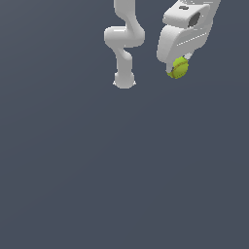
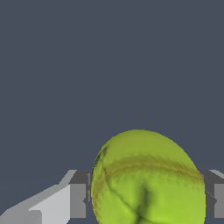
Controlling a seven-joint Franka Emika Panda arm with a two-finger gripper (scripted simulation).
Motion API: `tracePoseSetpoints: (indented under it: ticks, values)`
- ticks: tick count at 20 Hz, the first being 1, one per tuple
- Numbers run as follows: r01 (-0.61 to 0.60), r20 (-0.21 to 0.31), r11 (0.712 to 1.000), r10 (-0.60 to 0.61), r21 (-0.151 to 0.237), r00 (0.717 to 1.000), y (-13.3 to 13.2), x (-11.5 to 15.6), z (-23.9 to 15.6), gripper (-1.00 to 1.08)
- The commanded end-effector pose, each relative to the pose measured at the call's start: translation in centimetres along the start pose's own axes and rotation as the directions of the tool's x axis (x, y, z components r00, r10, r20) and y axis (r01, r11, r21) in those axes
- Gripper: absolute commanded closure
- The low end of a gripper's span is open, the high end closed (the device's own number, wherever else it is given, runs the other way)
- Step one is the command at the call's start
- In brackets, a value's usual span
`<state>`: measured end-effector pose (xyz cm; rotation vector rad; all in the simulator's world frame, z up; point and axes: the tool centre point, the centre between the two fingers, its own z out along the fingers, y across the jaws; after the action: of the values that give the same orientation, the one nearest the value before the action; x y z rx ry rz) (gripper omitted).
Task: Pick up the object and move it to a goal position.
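Yellow-green seamed ball [image 2: 146, 179] clamped in tool [image 2: 146, 199], apparently aloft.

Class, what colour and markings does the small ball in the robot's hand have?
Yellow-green with thin dark seam lines, the small round ball shows best in the wrist view.

A: Exterior view: high up, well back, tilted down on the plain dark floor [image 1: 121, 170]. The arm [image 1: 125, 44] sits small near the upper edge, cut off by the frame.

B: Wrist view?

A: Mounted on the wrist, looks out along the fingers [image 2: 78, 200] toward the same dark floor. Very close: the ball [image 2: 146, 181] fills much of the frame, seams readable, cropped by the frame edge.

B: Overlap?

A: The ball and the gripper [image 1: 179, 65] around it, plus bare floor. Tiny in the exterior view, huge in the wrist view. The wrist view sees none of the arm's base.
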<state>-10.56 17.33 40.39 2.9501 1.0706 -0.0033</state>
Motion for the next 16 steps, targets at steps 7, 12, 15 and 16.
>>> tracePoseSetpoints:
  ticks: [7, 12, 15, 16]
  values:
    - [-0.001, -0.002, 1.0, 0.001, 0.001, 1.0, -5.0, 0.5, -6.9, 1.08]
    - [-0.001, -0.002, 1.0, 0.001, 0.002, 1.0, -6.6, 0.8, -9.1, 1.08]
    - [-0.002, -0.003, 1.0, 0.002, 0.002, 1.0, -7.1, 0.9, -9.8, 1.08]
    - [-0.002, -0.003, 1.0, 0.002, 0.002, 1.0, -7.2, 0.9, -9.9, 1.08]
